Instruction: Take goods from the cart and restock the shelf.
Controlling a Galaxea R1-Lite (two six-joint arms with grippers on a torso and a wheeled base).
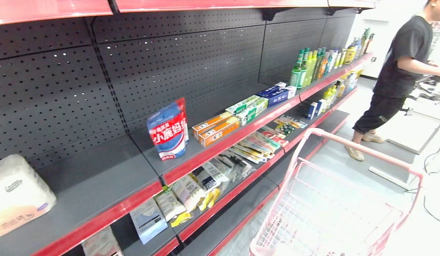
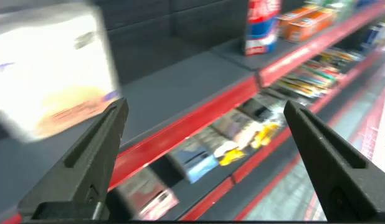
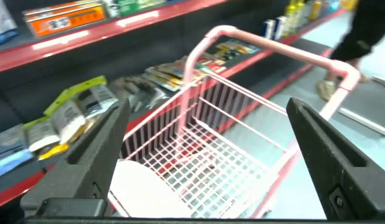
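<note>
A pink wire cart (image 1: 348, 209) stands in front of the black shelf (image 1: 109, 185) with red edges. A white paper-roll pack (image 1: 17, 193) lies at the shelf's left end, and a blue and red pouch (image 1: 169, 129) stands upright further along. My left gripper (image 2: 205, 155) is open with nothing in it, facing the shelf edge with the white pack (image 2: 52, 68) close ahead. My right gripper (image 3: 208, 162) is open and empty above the cart (image 3: 242, 143); something white (image 3: 139, 186) lies in the basket, too unclear to name.
Orange, green and blue boxes (image 1: 216, 129) line the shelf right of the pouch, with bottles (image 1: 308, 65) further on. Packets (image 1: 191, 192) fill the lower shelf. The stretch of shelf between the white pack and the pouch is bare. A person (image 1: 397, 78) stands beyond the cart.
</note>
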